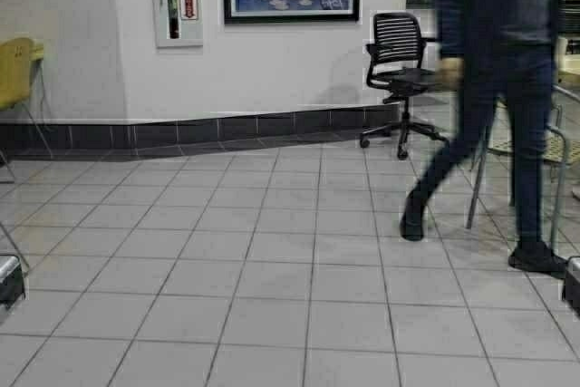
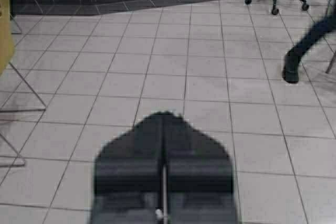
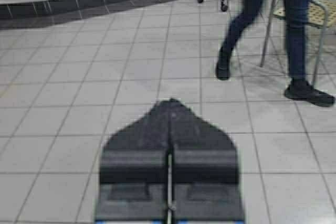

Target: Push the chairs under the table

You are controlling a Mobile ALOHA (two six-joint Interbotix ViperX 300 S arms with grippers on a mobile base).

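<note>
while open tiled floor (image 1: 272,260) fills the middle of the high view, two of the chairs (image 1: 14,70) show at the left edge, one far off against the wall and one nearer, both partly cut off. yellow-tan backrests and thin chrome legs (image 2: 26,85) visible, seats mostly out of sight, so facing and long axis hard to judge. no table in view anywhere; cannot tell where it lies.

left claw (image 2: 164,116) held low over the floor, fingers pressed together, holding nothing. right claw (image 3: 170,103) likewise closed to a point and empty, out at the right edge of the high view. both well apart from the chairs.

chairs lie ahead and to the left, so clearly nearer the left arm; probably calls for a turn or drive leftward before any push.

person (image 1: 494,88) in dark clothes striding across on the right, one shoe (image 3: 223,69) near the right claw's line of sight. black wheeled office chair (image 1: 399,70) by the wall and grey metal-framed armchair (image 1: 544,147) behind the person, neither part of the job. likely risk: crossing the person's path.
</note>
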